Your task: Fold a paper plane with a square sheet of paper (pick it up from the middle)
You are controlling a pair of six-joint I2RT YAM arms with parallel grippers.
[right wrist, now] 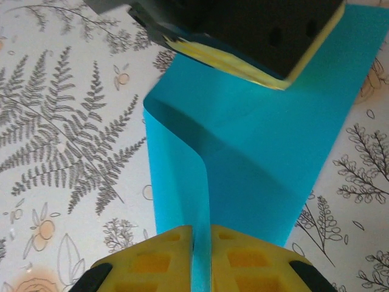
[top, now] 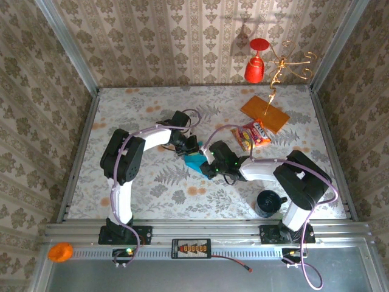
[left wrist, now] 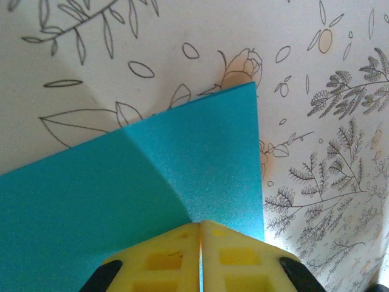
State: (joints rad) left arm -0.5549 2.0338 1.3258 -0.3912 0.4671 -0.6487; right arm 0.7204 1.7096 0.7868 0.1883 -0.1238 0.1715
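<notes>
The teal-blue square sheet of paper [top: 194, 160] lies mid-table, bent along a crease, with both grippers meeting over it. My left gripper [top: 190, 148] comes in from the far left. In the left wrist view its yellow fingers [left wrist: 231, 255] are pressed together on the sheet's near edge [left wrist: 152, 176], and a diagonal shadow edge runs up from them. My right gripper [top: 205, 165] is part open around a raised fold of the sheet [right wrist: 261, 152], which stands up between its pads [right wrist: 152, 261]. The left gripper's black body [right wrist: 243, 24] hangs over the sheet's far end in the right wrist view.
A flat orange card [top: 265, 113] and a red-and-yellow snack packet [top: 254, 134] lie at the back right. A black mug [top: 268, 202] stands near the right arm's base. A red goblet [top: 256, 61] and a gold wire stand [top: 285, 64] are against the back wall.
</notes>
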